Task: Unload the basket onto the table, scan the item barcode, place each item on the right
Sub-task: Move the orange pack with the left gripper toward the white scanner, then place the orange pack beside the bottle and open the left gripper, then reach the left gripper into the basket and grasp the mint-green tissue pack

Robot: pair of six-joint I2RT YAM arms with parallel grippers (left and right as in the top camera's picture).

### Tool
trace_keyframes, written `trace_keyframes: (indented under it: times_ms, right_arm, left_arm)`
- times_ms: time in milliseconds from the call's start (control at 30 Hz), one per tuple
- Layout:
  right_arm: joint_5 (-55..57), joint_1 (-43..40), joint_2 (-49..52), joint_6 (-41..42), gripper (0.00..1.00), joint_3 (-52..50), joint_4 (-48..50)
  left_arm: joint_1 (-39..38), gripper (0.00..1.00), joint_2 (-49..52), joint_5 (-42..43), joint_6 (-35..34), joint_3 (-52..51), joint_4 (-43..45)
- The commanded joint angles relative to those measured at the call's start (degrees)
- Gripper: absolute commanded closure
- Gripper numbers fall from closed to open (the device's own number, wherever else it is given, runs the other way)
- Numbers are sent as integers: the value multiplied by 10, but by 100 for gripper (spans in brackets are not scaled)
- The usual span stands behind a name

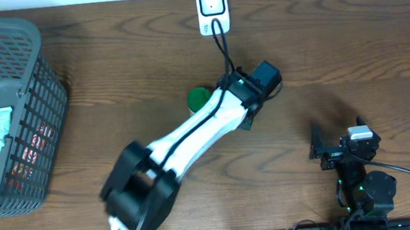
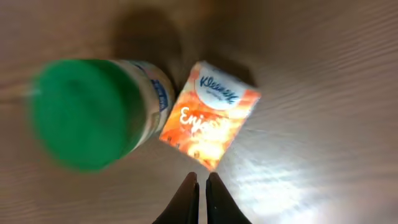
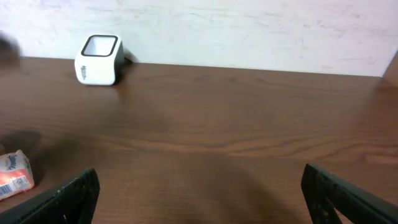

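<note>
An orange Kleenex tissue pack [image 2: 208, 117] lies flat on the wooden table, touching a jar with a green lid [image 2: 81, 112] on its left. My left gripper [image 2: 201, 182] hangs above the table just short of the pack's near corner, its jaws shut with nothing between them. In the overhead view the left gripper [image 1: 250, 94] and its arm cover the pack; only the green lid [image 1: 199, 97] shows. The white barcode scanner [image 1: 212, 8] stands at the table's far edge. My right gripper [image 3: 202, 199] is open and empty at the front right [image 1: 339, 141]; it sees the scanner [image 3: 99, 59] and the pack [image 3: 13, 174].
A grey mesh basket [image 1: 27, 34] holding several packaged items stands at the table's left end. A black cable [image 1: 222, 45] on the left arm loops up near the scanner. Bare wood lies between the right gripper and the scanner.
</note>
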Motion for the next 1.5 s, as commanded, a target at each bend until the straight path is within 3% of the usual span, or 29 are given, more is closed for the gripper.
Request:
trace_keyframes:
  times_ms: [0, 100, 200, 267, 433, 633, 800, 933, 1100, 1367, 1467]
  right_arm:
    - [1, 4, 0, 7, 1, -1, -2]
    - [0, 4, 0, 7, 1, -1, -2]
    - [0, 4, 0, 7, 1, -1, -2]
    - [1, 4, 0, 7, 1, -1, -2]
    - [1, 4, 0, 7, 1, -1, -2]
    - [0, 4, 0, 7, 1, -1, -2]
    - [0, 4, 0, 7, 1, -1, -2]
    - [1, 4, 0, 7, 1, -1, -2]
    - [1, 4, 0, 7, 1, -1, -2]
    - [1, 4, 0, 7, 1, -1, -2]
    - [1, 4, 0, 7, 1, -1, -2]
  left_arm:
    - [-29, 87, -78, -23, -2, 0, 0]
    - [-38, 73, -145, -44, 5, 0, 5]
    - [-31, 44, -219, -119, 5, 0, 9]
    - [-14, 29, -275, -200, 6, 0, 15]
    - [98, 15, -389, -306, 9, 0, 49]
    - [371, 14, -471, -282, 10, 0, 97]
    - [610, 14, -461, -133, 10, 0, 98]
    - [739, 14, -412, -31, -29, 0, 93]
    - [808, 14, -335, -11, -46, 0, 76]
    - [824, 18, -205, 13, -48, -8, 58]
    - [831, 18, -165, 18, -78, -18, 64]
